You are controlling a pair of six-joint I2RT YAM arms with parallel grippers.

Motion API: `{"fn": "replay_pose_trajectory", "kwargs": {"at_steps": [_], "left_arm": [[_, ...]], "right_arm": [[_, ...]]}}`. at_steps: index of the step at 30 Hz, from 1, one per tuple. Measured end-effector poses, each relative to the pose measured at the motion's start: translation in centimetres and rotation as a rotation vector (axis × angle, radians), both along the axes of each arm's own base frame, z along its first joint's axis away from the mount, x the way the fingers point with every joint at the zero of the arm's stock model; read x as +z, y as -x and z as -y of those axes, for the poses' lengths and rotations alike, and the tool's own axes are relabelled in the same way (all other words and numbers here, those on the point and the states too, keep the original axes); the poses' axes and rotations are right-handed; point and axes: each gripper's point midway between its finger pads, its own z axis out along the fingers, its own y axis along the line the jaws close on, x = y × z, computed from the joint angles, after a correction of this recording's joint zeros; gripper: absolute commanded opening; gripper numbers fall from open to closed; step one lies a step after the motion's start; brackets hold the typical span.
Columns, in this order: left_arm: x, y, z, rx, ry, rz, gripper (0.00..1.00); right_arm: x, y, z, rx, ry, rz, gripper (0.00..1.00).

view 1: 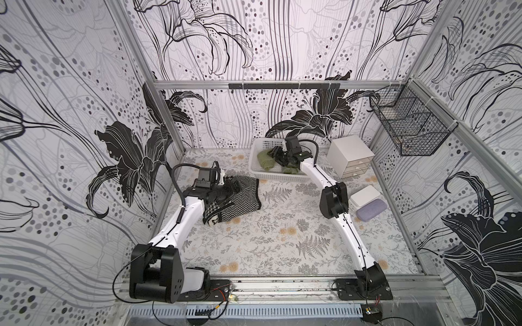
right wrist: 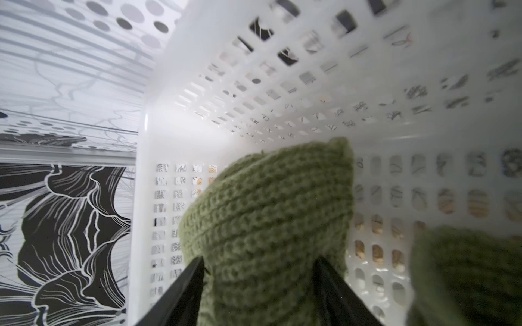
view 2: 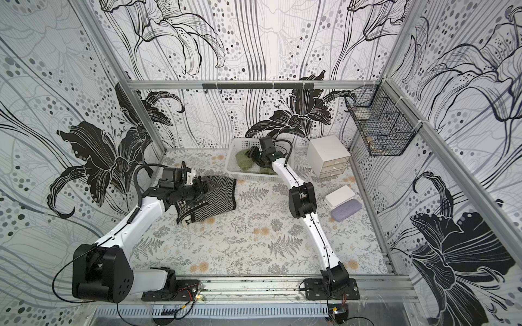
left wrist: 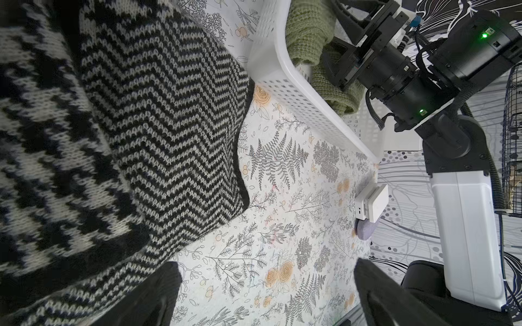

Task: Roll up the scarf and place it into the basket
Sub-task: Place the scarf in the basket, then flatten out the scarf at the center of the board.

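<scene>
The green knitted scarf (right wrist: 268, 225) lay bundled inside the white perforated plastic basket (view 1: 271, 176), towards its left end, with another fold of the same green knit close beside it. The right gripper (right wrist: 260, 262) reached down into the basket. Its black fingers (right wrist: 192, 276) stood on either side of the roll, against the wool; whether they pinched it or merely flanked it could not be told. The left gripper (left wrist: 265, 265) hung spread wide and empty over the floral tablecloth (view 1: 282, 225), just beside a black-and-white herringbone knitted scarf (view 1: 237, 203) lying on the table outside the basket.

The green knit looked soft, light and springy, so the roll would probably loosen once freed, and its open stitches could catch on a fingertip. The best hold seemed to be across the thick middle of the roll.

Room was tight. The basket walls closed in around the claw, and a white drawer box (view 1: 350, 158) stood near the basket's right end. Straight up looked the clearest way out, and the middle of the table lay open.
</scene>
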Motion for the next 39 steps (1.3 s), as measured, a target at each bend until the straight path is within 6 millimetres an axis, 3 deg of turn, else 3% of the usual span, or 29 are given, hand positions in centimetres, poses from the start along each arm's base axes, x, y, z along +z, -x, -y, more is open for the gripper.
{"fn": "replay_pose_trajectory", "kwargs": {"at_steps": [7, 11, 14, 19, 22, 26, 32, 35, 39], "left_arm": [[0.2, 0.8, -0.3, 0.006, -0.017, -0.014, 0.99], [0.2, 1.2, -1.7, 0.050, -0.049, -0.025, 0.99], [-0.5, 0.9, -4.2, 0.136, -0.078, -0.054, 0.99], [-2.1, 0.4, -8.2, 0.271, -0.111, -0.122, 0.99], [-2.6, -0.3, -9.9, 0.323, -0.124, -0.146, 0.99], [-2.9, -2.0, -11.7, 0.367, -0.132, -0.162, 0.99], [-4.2, -4.2, -13.0, 0.388, -0.153, -0.210, 0.99], [-6.0, -4.5, -13.2, 0.391, -0.164, -0.254, 0.99], [-8.9, -4.6, -13.2, 0.390, -0.163, -0.319, 0.99]], "right_arm": [[2.4, -1.1, -0.3, -0.010, -0.037, 0.090, 0.67], [4.5, -1.0, -0.3, -0.002, -0.038, 0.126, 0.71], [7.1, 0.0, 0.2, 0.015, -0.014, 0.147, 0.75], [13.9, 1.9, 0.9, 0.050, 0.014, 0.244, 0.78], [16.8, 3.5, 1.3, 0.078, 0.025, 0.278, 0.79], [17.5, 7.5, 1.9, 0.135, 0.055, 0.259, 0.79], [15.9, 14.5, 1.7, 0.258, 0.113, 0.211, 0.79], [15.1, 18.6, 0.5, 0.343, 0.161, 0.201, 0.79], [14.1, 25.2, -3.0, 0.492, 0.213, 0.206, 0.78]]}}
